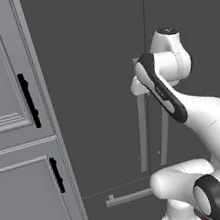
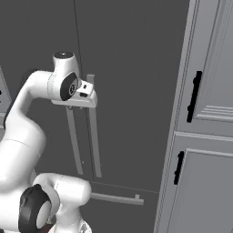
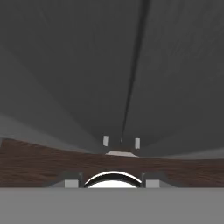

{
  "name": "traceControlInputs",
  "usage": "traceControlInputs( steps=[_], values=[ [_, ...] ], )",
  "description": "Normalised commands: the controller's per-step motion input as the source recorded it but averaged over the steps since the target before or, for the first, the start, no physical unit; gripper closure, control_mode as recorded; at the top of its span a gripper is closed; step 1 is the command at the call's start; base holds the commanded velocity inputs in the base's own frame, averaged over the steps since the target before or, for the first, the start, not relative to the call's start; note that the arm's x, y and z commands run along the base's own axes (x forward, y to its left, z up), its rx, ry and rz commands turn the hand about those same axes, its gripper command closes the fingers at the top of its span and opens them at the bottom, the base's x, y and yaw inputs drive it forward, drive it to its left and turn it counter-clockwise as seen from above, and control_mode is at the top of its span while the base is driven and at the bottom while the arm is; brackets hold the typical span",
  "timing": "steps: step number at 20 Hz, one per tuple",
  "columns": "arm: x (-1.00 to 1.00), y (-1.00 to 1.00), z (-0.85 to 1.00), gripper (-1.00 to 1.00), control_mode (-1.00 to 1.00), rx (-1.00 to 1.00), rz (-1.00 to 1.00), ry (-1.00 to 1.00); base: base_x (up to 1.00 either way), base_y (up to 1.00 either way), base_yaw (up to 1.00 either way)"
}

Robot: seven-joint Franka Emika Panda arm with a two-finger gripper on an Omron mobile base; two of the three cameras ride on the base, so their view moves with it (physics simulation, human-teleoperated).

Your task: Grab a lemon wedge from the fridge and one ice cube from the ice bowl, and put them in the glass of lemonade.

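The arm reaches up to the fridge (image 1: 97, 83), its gripper (image 2: 82, 101) at the door handles (image 2: 93, 136). Its jaws are apart.

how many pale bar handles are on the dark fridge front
3. Two upright ones flank the door seam: the left bar and the right bar, with the gripper at their tops. One horizontal bar sits lower down. More may be out of frame.
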Motion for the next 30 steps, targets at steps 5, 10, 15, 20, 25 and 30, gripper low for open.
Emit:
traceControlInputs(
  steps=[5,10,15,20,25,30],
  values=[
    [-0.4,-0.01,-0.08,-1.0,-1.0,0.0,0.0,0.01,0.0,0.0,0.0],
    [-0.78,-0.06,-0.36,-1.0,-1.0,0.0,-0.02,0.02,0.0,0.0,0.0],
    [-0.71,-0.02,-0.43,-1.0,-1.0,0.0,-0.07,0.03,0.0,0.0,0.0],
    [-0.62,-0.11,-0.4,-1.0,-1.0,0.0,-0.07,0.0,0.0,0.0,0.0],
    [-0.7,-0.18,-0.21,-1.0,-1.0,0.0,-0.06,0.0,0.0,0.0,0.0],
    [-0.22,-0.07,-0.04,-1.0,-1.0,0.0,-0.07,-0.04,0.0,0.0,0.0]
  ],
)
